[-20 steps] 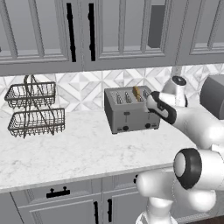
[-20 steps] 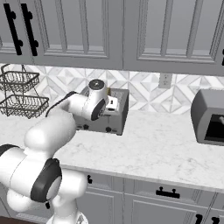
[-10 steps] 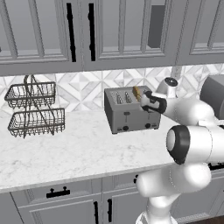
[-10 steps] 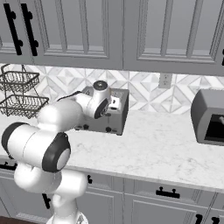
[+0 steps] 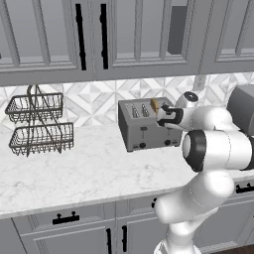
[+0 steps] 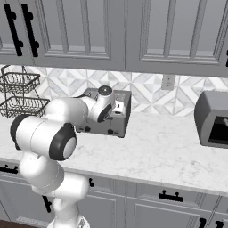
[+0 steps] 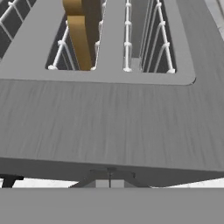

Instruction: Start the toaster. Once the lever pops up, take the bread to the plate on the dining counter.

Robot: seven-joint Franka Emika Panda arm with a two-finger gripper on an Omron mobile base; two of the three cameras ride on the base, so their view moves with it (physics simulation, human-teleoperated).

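Note:
The grey four-slot toaster (image 5: 141,130) stands on the wall counter against the tiled backsplash. A tan-brown slice of bread (image 5: 155,105) sticks up from a slot near its right end. My gripper (image 5: 163,117) is at the toaster's front, by the right-hand lever. In the right base view my arm covers most of the toaster (image 6: 124,118), and the gripper (image 6: 119,107) is at its front. The hand view looks along the toaster's top (image 7: 109,118), with the bread (image 7: 81,30) in the left slot. The fingertips show at the bottom of that view, closed together. The plate and the dining counter are out of view.
A two-tier wire basket (image 5: 39,124) stands at the counter's left. A dark grey appliance (image 6: 213,118) sits at the right, and grey upper cabinets (image 5: 89,34) hang close above. A wall outlet (image 6: 168,81) is on the backsplash. Bare marble counter (image 5: 89,168) lies before the toaster.
My hand has moved left, from beside the toaster's right end to its front, by the right-hand lever. The toaster and bread have not moved.

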